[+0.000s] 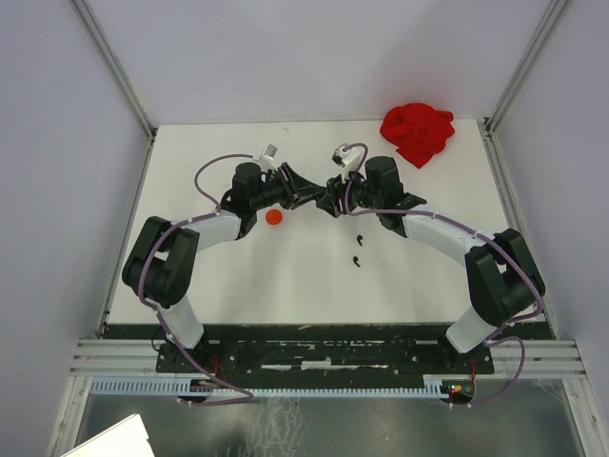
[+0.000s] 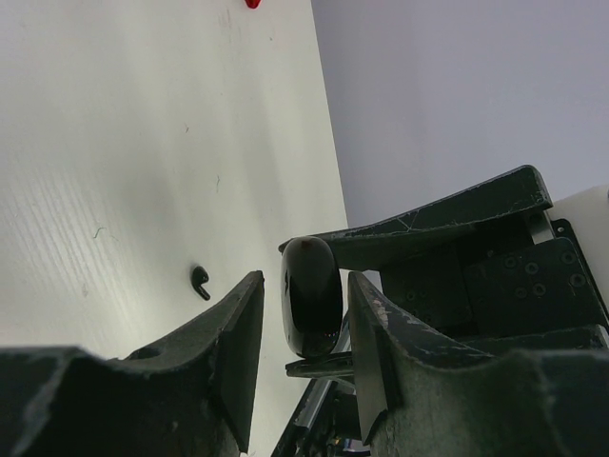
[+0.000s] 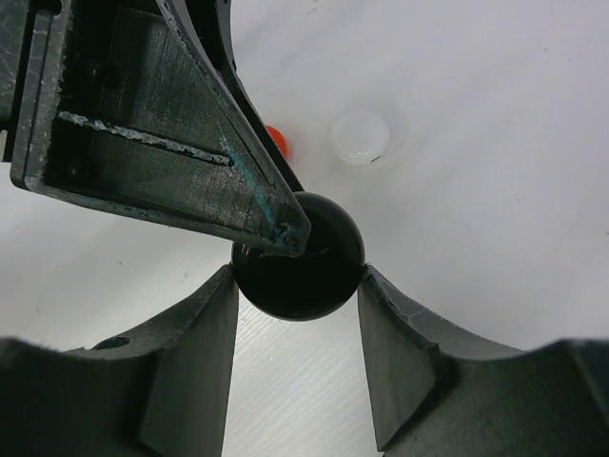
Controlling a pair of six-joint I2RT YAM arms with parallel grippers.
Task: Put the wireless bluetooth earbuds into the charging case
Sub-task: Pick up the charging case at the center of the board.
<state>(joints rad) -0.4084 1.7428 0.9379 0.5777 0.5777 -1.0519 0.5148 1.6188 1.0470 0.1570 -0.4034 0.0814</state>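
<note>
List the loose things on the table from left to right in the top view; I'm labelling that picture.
Red disc → two black earbuds, one behind the other → red cloth.

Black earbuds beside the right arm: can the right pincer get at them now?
Probably not yet: the right pincer is shut on the black case, so its jaws are full, though the black earbuds lie uncovered.
</note>
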